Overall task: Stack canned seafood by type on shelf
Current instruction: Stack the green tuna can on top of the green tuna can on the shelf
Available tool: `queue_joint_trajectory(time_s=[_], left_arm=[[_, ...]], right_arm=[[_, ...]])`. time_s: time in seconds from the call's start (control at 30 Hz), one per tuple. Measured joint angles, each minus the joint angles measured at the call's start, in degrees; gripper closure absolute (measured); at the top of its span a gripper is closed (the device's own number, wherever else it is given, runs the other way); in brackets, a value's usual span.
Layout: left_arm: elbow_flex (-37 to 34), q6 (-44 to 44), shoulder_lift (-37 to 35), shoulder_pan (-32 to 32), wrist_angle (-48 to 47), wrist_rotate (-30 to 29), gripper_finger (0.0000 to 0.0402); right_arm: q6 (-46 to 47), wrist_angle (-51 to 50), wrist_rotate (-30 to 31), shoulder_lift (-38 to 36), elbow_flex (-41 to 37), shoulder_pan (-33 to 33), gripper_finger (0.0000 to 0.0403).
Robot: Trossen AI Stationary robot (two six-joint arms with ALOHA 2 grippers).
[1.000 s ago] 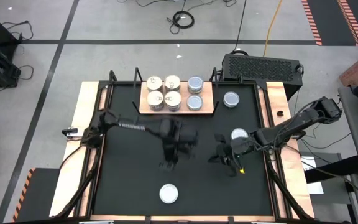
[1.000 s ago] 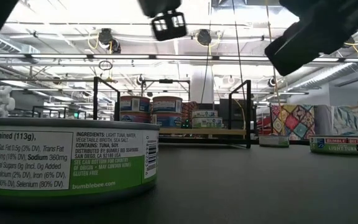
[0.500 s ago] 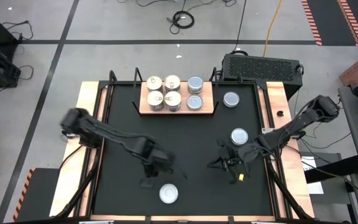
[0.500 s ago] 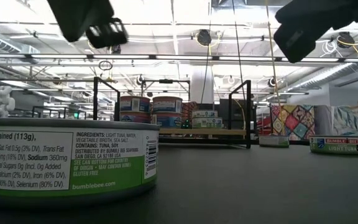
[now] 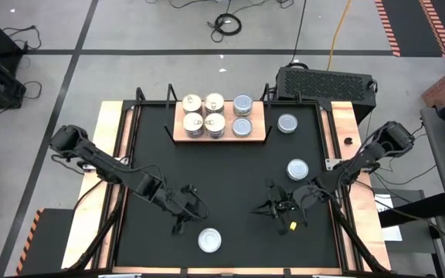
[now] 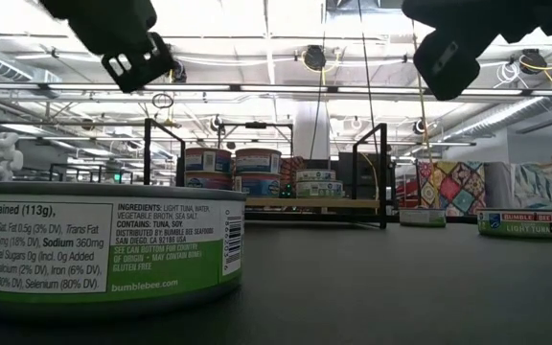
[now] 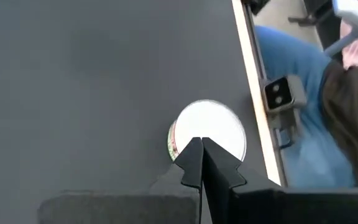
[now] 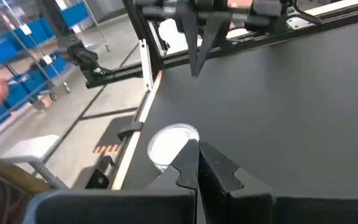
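We have the shelf (image 5: 219, 117) at the desk's 12 o'clock edge with six tins on it: four white-topped tins (image 5: 204, 113) in a square at its 9 o'clock side, two silver-topped tins (image 5: 242, 116) in a column at its 3 o'clock side. The low view shows them as stacks on the shelf (image 6: 324, 202).

Three tins are loose on the desk (image 5: 230, 181): one silver-topped tin (image 5: 287, 123) just off the shelf's 3 o'clock end, another silver-topped tin (image 5: 297, 168) toward the desk's 3 o'clock side, and the white-topped tin (image 5: 209, 240) at the 6 o'clock edge.

What changed: over the last second the left arm swung from mid-desk down toward 6 o'clock. The left pincer (image 5: 182, 218) now sits just at 10 o'clock of that white-topped tin, fingers together, holding nothing; its wrist view puts the closed tips right over the tin's white lid (image 7: 207, 127). The right pincer (image 5: 283, 210) drifted slightly toward 6 o'clock too, fingers together, empty, near the desk's 4 o'clock area, with the same tin (image 8: 171, 144) ahead of it.

We read this as the left arm lining up on the last white-topped tin; it must open before any grasp. We judge the task partly done, three tins left. Risk: closed fingers nudging the tin off the edge.
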Motion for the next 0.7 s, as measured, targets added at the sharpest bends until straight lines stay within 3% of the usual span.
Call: queue_joint_trajectory(time_s=[0.1, 0.23, 0.37, 0.7], left_arm=[[-0.07, 2.68, 1.54, -0.49, 0.12, -0.38, 0.0395], [-0.07, 0.8, 3.04, 0.81, 0.45, -5.05, 0.0375], [-0.05, 1.2, 4.86, 3.67, 0.43, 1.01, 0.0335], [1.8, 2.88, 7.05, 6.47, 6.38, 1.79, 0.0261]], right_arm=[[0.74, 0.87, -0.04, 0.81, 0.0, 0.0, 0.0403], [0.76, -0.26, -0.07, 1.45, 0.0, 0.0, 0.0403], [0.25, -2.35, -0.09, 1.45, 0.0, 0.0, 0.0403], [-1.93, -8.28, -0.11, 1.4, 0.0, -0.34, 0.0403]])
